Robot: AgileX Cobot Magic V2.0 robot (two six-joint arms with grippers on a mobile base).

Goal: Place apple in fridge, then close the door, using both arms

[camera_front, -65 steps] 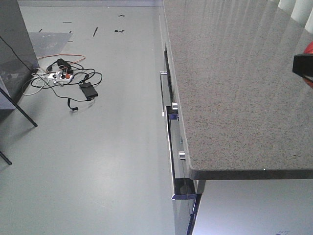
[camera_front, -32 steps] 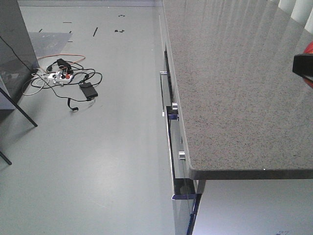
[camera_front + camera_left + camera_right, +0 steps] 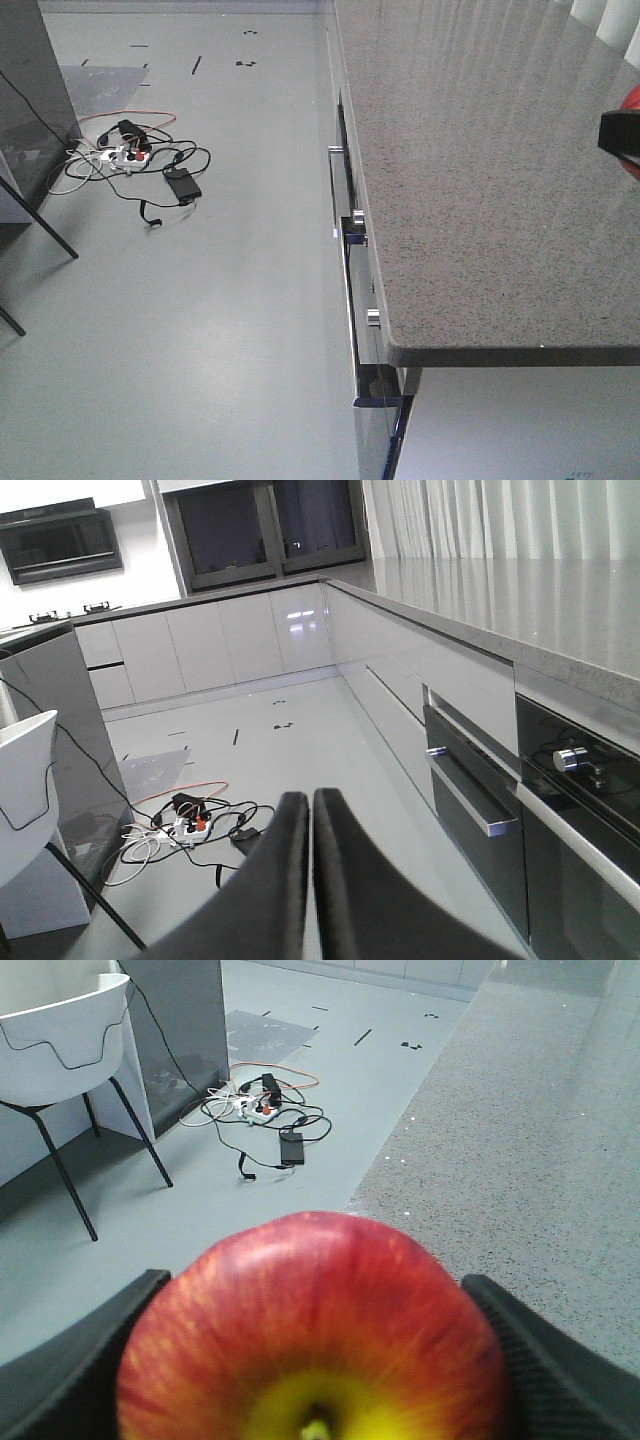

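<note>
1. Right claw (image 3: 320,1385) clamped on the apple (image 3: 312,1300), its underside cut off in the wrist view.
2. Front view catches only a red sliver at the right edge, over the surface (image 3: 480,180).
3. Left claw (image 3: 311,880) pinched together, empty.

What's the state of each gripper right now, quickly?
Left gripper: closed, nothing between the fingers.
Right gripper: closed on the apple.
</note>
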